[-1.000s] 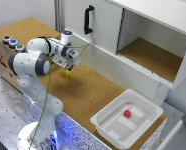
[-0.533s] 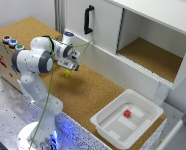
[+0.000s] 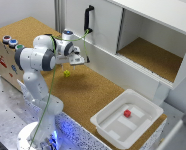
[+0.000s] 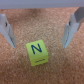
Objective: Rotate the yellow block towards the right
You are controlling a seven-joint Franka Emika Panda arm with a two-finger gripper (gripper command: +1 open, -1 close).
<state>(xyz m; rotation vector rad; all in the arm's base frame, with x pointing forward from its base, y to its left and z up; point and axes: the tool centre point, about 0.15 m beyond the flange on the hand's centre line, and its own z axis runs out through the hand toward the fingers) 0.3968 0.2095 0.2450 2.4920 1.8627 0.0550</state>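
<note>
Now yellow block [image 4: 37, 52] lies on cork, dark "N" on top face; claw [image 4: 39, 31] spread wide, holding nothing.

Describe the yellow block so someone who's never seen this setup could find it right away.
Start at the cork-covered tabletop in front of the white cabinet. The yellow block sits on the cork just below the robot's open pincer, which hangs above without touching it. It is a tiny bright yellow cube with a dark letter N on its top face, unlike the small red block lying in the white tray.
</note>
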